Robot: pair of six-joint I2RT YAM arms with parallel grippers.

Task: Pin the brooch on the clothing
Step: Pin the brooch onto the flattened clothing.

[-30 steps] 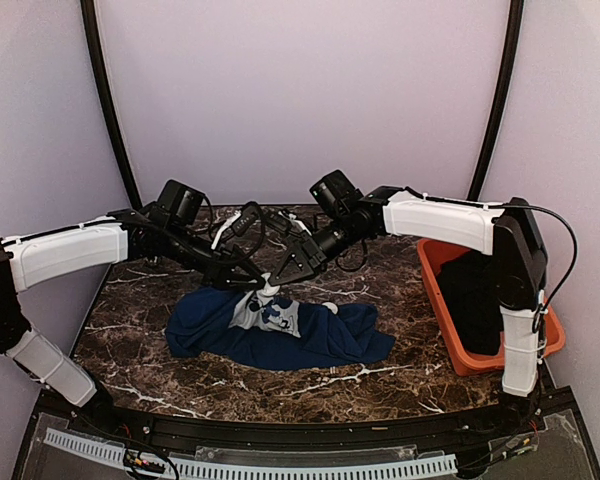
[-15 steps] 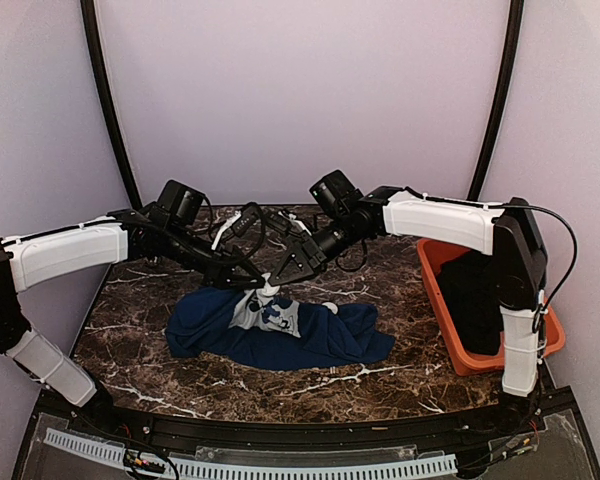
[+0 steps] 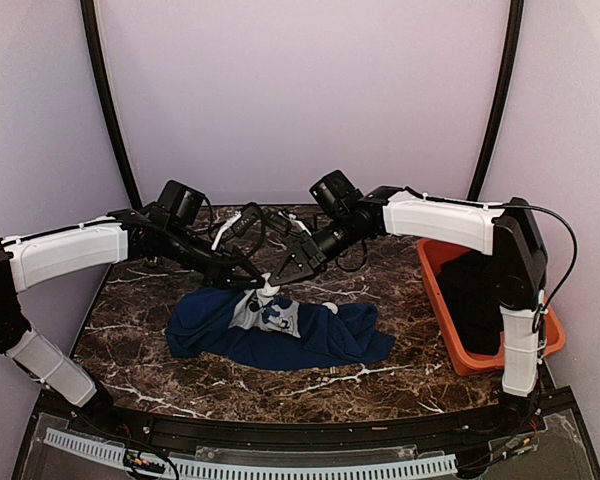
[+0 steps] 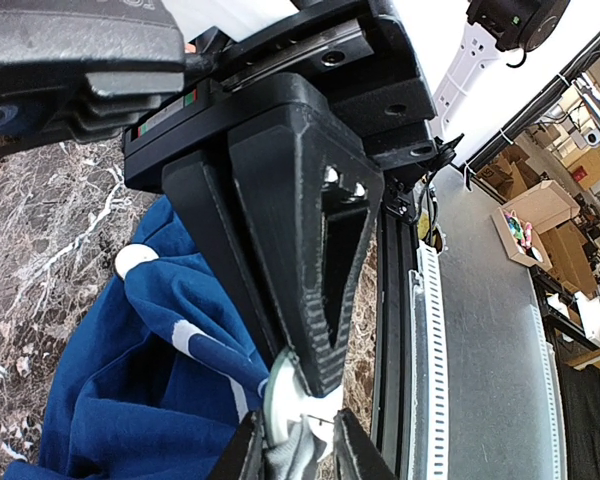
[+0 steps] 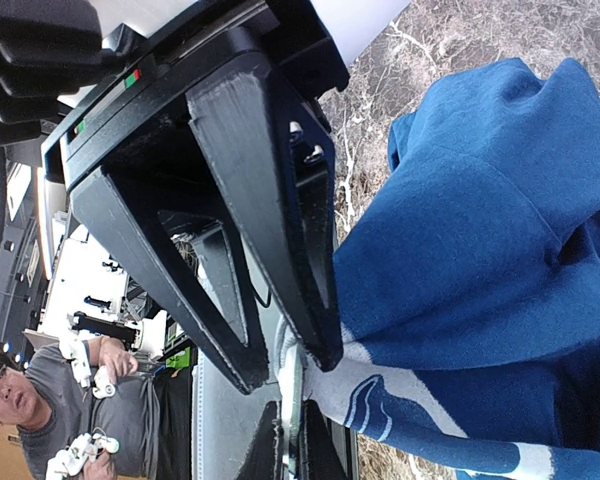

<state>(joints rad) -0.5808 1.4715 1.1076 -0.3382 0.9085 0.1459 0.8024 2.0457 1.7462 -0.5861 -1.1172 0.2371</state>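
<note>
Midway, by the look of it: brooch [image 4: 277, 400] not yet fastened, pinched between the part-open fingers of the left hand [image 4: 292, 375] and held against a raised fold of the shirt [image 3: 310, 338] at its pale print. Right hand [image 5: 288, 372] nipping that same fold, holding it up off the desk [image 3: 160, 375]. Pin itself hidden. Left to do: pushing it through, closing it, letting go. Very little room between the two hands, tips nearly touching; desk showing on all sides of the shirt, orange bin [image 3: 436, 300] well apart at the right edge.
</note>
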